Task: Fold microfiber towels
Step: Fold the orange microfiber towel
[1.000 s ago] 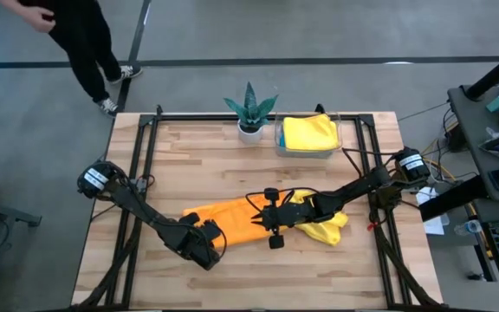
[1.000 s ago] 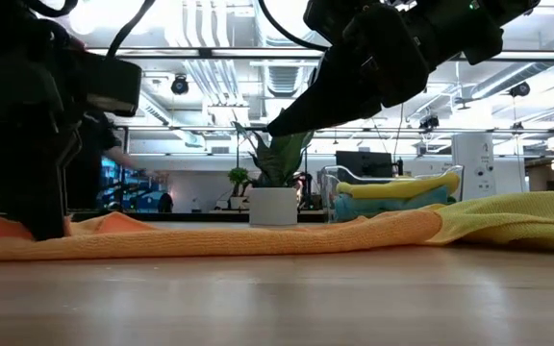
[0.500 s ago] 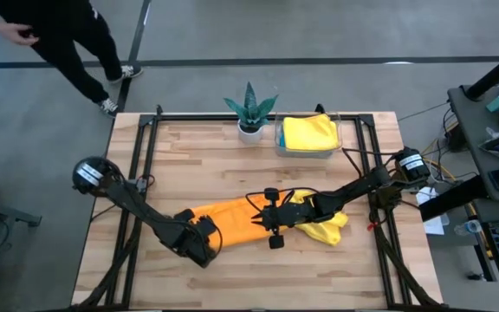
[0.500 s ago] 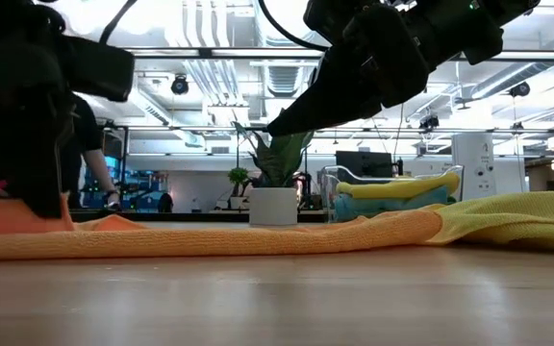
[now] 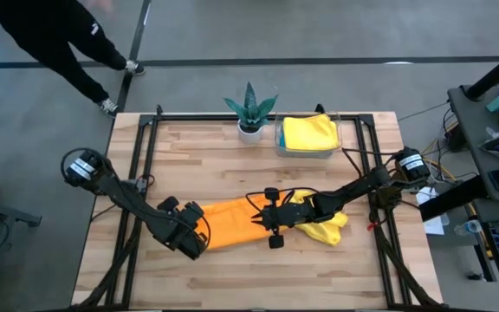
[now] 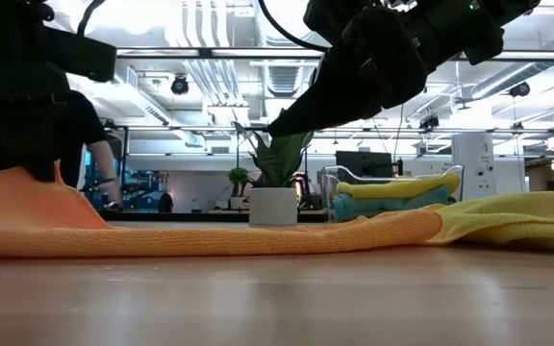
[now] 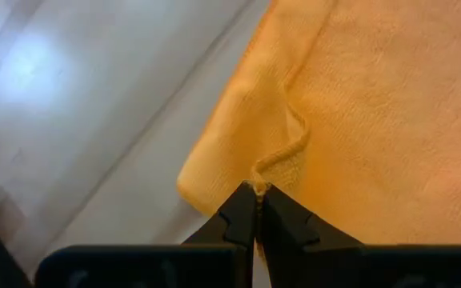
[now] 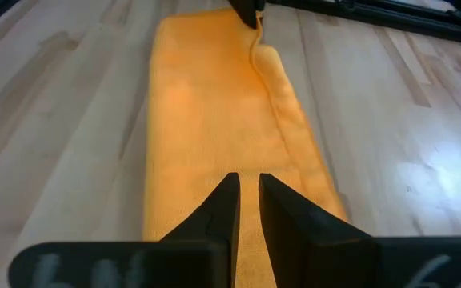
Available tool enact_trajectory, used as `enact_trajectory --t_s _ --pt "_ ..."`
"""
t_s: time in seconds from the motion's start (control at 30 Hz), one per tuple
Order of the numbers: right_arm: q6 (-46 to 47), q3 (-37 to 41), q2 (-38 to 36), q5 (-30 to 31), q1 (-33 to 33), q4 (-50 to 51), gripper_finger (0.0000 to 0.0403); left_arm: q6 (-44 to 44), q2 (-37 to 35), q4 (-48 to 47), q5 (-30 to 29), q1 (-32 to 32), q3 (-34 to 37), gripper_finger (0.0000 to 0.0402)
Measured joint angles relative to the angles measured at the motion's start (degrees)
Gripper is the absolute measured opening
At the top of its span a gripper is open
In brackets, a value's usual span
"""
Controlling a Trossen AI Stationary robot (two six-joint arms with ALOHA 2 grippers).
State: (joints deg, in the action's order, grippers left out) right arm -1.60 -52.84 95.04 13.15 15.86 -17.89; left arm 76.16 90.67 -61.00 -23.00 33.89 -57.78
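On table | orange towel (image 5: 232,221) long, flat | L end pinched, lifted

The orange towel (image 5: 232,222) lies stretched in a long band across the near middle of the desk, its left end pinched and lifted into a low peak, the rest flat. A crumpled yellow towel (image 5: 323,227) lies touching its right end. Another yellow towel (image 5: 308,132) sits folded on top of a blue one (image 6: 378,208) at the back of the desk.
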Motion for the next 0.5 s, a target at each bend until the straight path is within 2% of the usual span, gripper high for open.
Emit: enact_trajectory --t_s 0.17,0.4,0.5 --pt "0.7 0.0 0.0 0.5 -0.4 2.5 0.0043 -0.2 0.0 -0.1 0.2 0.5 -0.1 0.0001" --pt "2.7 0.1 0.0 0.3 -4.5 11.9 0.0043 -0.2 -0.7 -0.1 1.1 4.4 -1.9 0.0001" --pt "2.3 0.1 0.0 -3.0 -7.0 12.8 0.0047 -0.3 -1.5 0.0 0.5 5.7 -2.4 0.0001"
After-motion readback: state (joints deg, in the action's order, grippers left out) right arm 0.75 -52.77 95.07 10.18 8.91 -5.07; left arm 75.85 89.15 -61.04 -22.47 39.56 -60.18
